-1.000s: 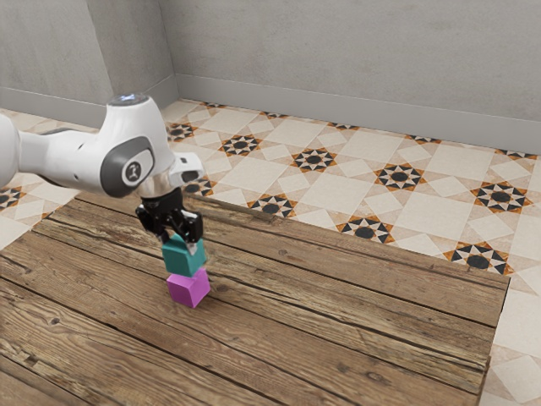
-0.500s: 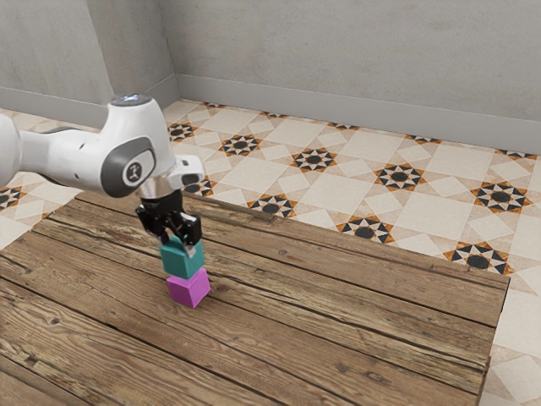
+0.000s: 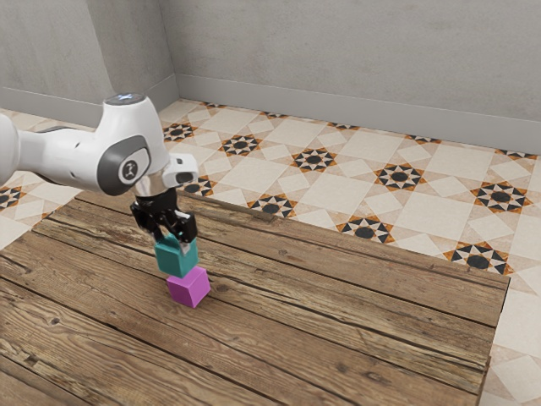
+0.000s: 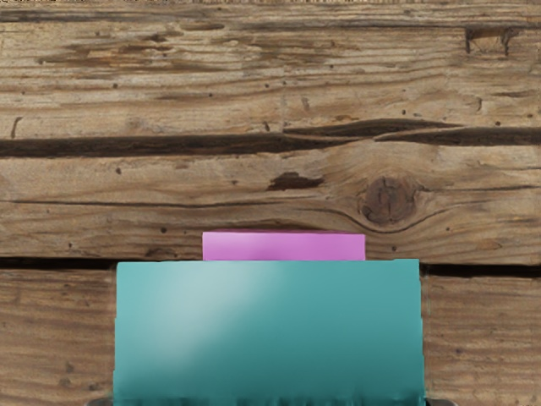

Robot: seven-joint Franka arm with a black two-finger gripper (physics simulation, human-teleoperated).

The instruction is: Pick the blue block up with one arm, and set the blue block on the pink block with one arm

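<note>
Your blue block [image 3: 177,258], which renders teal, is pinched in the tool [image 3: 172,238]. The two black fingers press on it from opposite sides, so you have it gripped, not just touched. The block sits directly over the pink block [image 3: 188,288], shifted a little toward the exterior view's left, so its far edge overhangs the pink one on that side. The undersides and tops meet or nearly meet; you cannot tell from this angle whether the blue block actually rests on the pink one or hangs just clear of it.

In the wrist view the blue block [image 4: 267,330] lies right under the hand, and a narrow strip of the pink block [image 4: 283,246] shows past its edge, narrower than the blue face in front of it.

The pink block is on the rough plank tabletop [image 3: 338,321], toward the exterior view's left. The white arm [image 3: 76,161] comes in from that side and bends down over both blocks. Beyond the tabletop you see patterned floor tiles [image 3: 406,186] and a grey wall [image 3: 338,42].
</note>
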